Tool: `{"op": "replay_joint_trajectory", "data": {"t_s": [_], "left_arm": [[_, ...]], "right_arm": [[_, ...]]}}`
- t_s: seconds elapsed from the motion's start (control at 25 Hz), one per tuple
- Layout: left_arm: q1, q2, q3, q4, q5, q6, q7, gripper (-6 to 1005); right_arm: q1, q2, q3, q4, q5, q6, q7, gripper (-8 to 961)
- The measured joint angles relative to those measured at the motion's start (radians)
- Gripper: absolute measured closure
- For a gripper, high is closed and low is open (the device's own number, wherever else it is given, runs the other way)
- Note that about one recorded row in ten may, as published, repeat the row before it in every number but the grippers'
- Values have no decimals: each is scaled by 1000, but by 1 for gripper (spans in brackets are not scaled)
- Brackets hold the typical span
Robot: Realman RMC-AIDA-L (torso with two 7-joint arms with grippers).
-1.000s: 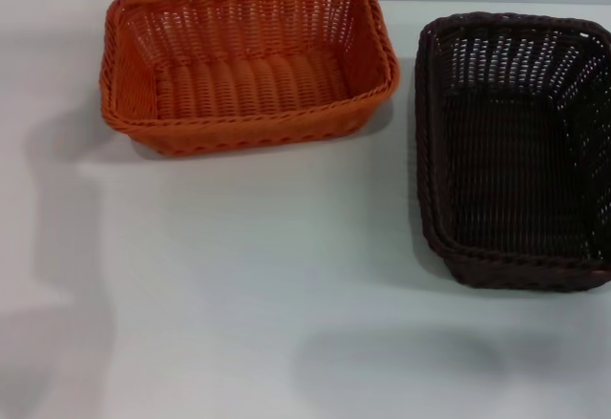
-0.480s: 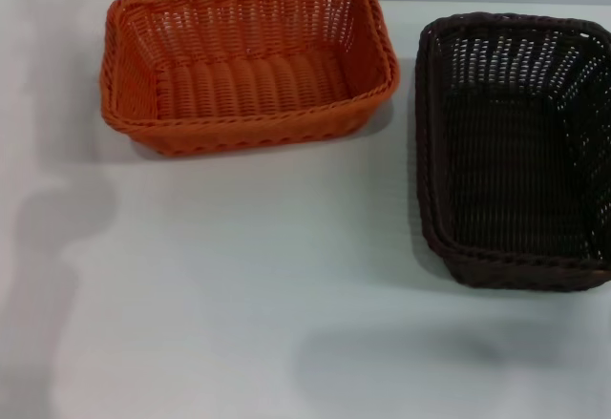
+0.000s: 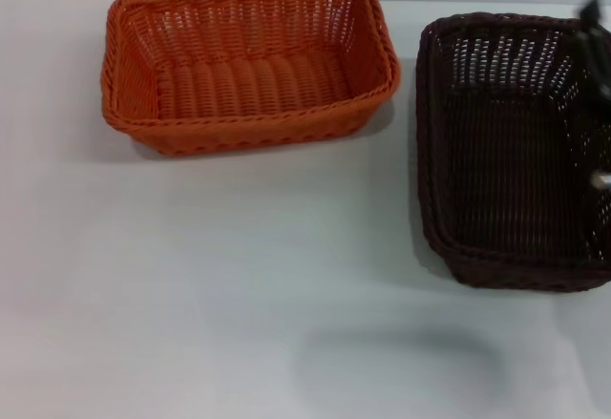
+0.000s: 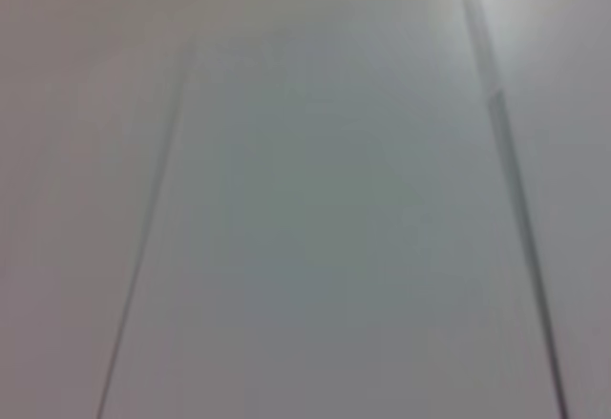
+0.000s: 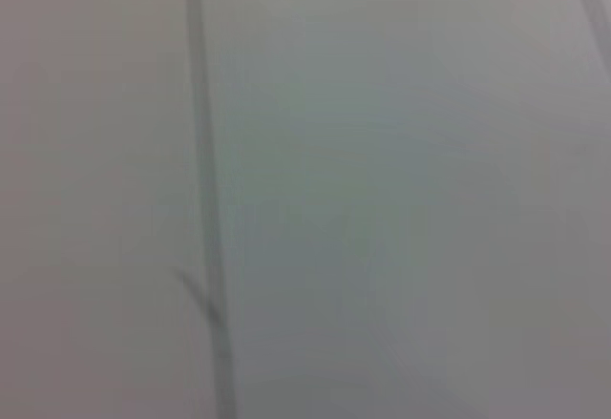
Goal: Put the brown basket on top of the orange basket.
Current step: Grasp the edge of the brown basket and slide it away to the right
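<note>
The orange basket (image 3: 248, 61) stands empty on the white table at the back left in the head view. The brown basket (image 3: 516, 152) stands empty on the table at the right, apart from the orange one, its right end cut off by the picture's edge. A blurred dark part of my right gripper (image 3: 594, 52) shows at the right edge, over the brown basket's far right side. My left gripper is out of view. Both wrist views show only pale grey panels with thin dark seams, and neither basket.
The white table (image 3: 239, 276) stretches in front of both baskets. A soft shadow lies on it near the front (image 3: 401, 366). A pale wall runs behind the table's far edge.
A dark blurred part of my right gripper has come into view at the right edge over the brown basket. The shadow on the table's left side has faded. The baskets have not moved.
</note>
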Motion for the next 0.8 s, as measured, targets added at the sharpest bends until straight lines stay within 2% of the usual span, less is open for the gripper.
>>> {"op": "replay_joint_trajectory", "data": {"t_s": [0.04, 0.08, 0.12, 0.16, 0.2, 0.24, 0.28, 0.32, 0.36, 0.4, 0.44, 0.52, 0.56, 0.6, 0.64, 0.68, 0.72, 0.76, 0.8], "left_arm": [[-14, -7, -22, -109, 12, 21, -18, 225], [-14, -7, -22, -109, 12, 21, -18, 226], [-20, -9, -27, -160, 14, 26, -7, 228], [-37, -9, -28, -245, 15, 25, 37, 229], [-37, -9, -28, -245, 15, 25, 37, 229], [-44, -8, -28, -282, 15, 23, 55, 229], [-50, -8, -32, -309, 14, 20, 68, 229], [-55, -8, -35, -332, 15, 15, 80, 229], [-60, -8, -40, -360, 14, 6, 96, 229], [-60, -8, -40, -360, 14, 6, 96, 229], [-63, -9, -42, -372, 13, -2, 104, 229], [-66, -9, -47, -384, 12, -20, 116, 229], [-67, -9, -50, -389, 13, -30, 126, 229], [-67, -9, -50, -389, 13, -30, 126, 229], [-66, -8, -50, -392, 16, -34, 133, 229], [-66, -8, -50, -392, 16, -34, 133, 229], [-65, -8, -52, -393, 16, -39, 136, 229], [-65, -7, -62, -395, 17, -57, 145, 229], [-65, -7, -62, -395, 17, -57, 145, 229]], "right_arm": [[1, -14, 3, -47, -26, -32, -6, 160], [4, -35, 11, -114, -47, -96, -18, 160], [7, -60, 27, -189, -59, -173, -35, 160], [13, -112, 82, -349, -69, -380, -67, 160], [13, -112, 82, -349, -69, -380, -67, 160], [19, -155, 180, -530, -71, -672, -84, 161], [19, -155, 180, -530, -71, -672, -84, 161], [21, -163, 237, -601, -71, -817, -85, 161], [23, -150, 402, -750, -70, -1135, -86, 161], [23, -150, 402, -750, -70, -1135, -86, 161], [24, -124, 494, -806, -70, -1306, -86, 161], [33, -51, 671, -890, -77, -1607, -94, 161], [61, 19, 846, -963, -90, -1930, -111, 162], [61, 19, 846, -963, -90, -1930, -111, 162], [114, 29, 961, -1012, -95, -2229, -101, 162], [114, 29, 961, -1012, -95, -2229, -101, 162], [145, 21, 997, -1021, -95, -2340, -82, 162], [214, 18, 1096, -1024, -95, -2571, -51, 162], [214, 18, 1096, -1024, -95, -2571, -51, 162]]}}
